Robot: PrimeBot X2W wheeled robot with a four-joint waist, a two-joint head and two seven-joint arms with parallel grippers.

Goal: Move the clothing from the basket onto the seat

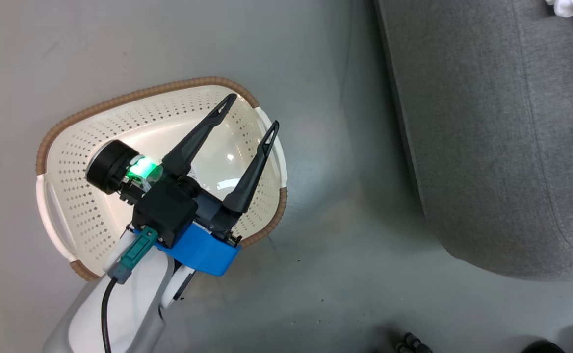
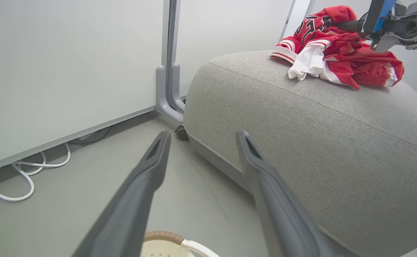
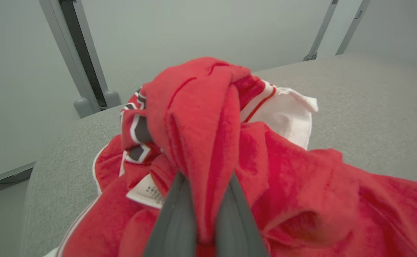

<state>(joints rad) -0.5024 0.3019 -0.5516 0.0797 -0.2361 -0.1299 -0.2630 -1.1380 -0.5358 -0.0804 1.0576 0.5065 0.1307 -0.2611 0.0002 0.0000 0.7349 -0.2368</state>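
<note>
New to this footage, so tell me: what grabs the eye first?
Red jerseys lie heaped on the grey sofa cushion, a fold pinched in the shut right end effector. The left end effector, wide open, hovers over the cream laundry basket on the floor.

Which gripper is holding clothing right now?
The right gripper: it is pinched shut on a fold of the red clothing on the seat. The left gripper is spread open over the basket, holding nothing.
</note>
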